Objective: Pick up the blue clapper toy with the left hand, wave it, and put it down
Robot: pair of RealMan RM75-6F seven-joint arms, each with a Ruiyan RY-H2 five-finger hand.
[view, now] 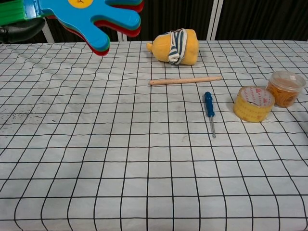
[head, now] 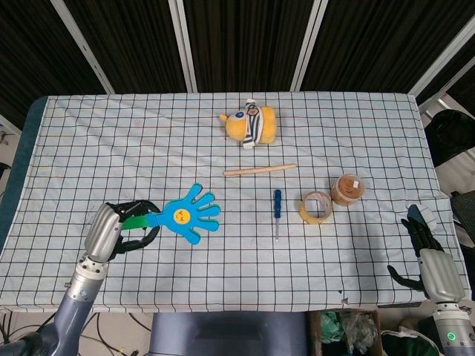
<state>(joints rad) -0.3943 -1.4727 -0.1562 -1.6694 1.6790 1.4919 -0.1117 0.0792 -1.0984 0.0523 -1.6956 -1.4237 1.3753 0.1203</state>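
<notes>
My left hand (head: 111,231) grips the green handle of the blue clapper toy (head: 188,217), a hand-shaped paddle with a yellow smiley face. The toy is lifted off the table and its palm points right. In the chest view the clapper toy (view: 91,15) fills the top left corner, with red layers under the blue one, and only dark fingers (view: 19,31) of the left hand show beneath the handle. My right hand (head: 430,263) hovers over the table's front right corner with its fingers apart and nothing in it.
On the checkered tablecloth (head: 148,141) lie a yellow striped plush toy (head: 252,125), a wooden stick (head: 260,170), a blue screwdriver (head: 277,211), a yellow tape roll (head: 316,207) and a small orange-filled jar (head: 347,190).
</notes>
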